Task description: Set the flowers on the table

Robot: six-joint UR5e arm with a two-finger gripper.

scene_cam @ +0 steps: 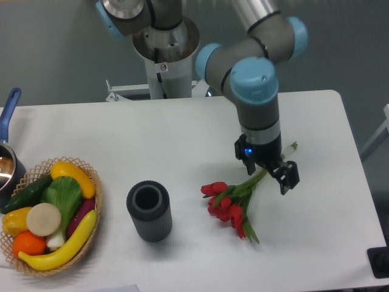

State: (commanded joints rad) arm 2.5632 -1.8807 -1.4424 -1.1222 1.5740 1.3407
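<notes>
White table (182,134) backed by grey wall. Red tulips (231,204) laid flat on it; claw (271,171) spread apart over stems. Dark ribbed vase (149,211) and produce basket (91,182) seen left.

I've only got 1 fixed cam: high up front, angled down over the table (182,128), facing the arm's base (165,58), mid-range.

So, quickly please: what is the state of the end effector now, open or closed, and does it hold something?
End effector: open, fingers spread well above the stems of the flowers, which lie on the table; not gripping them.
</notes>
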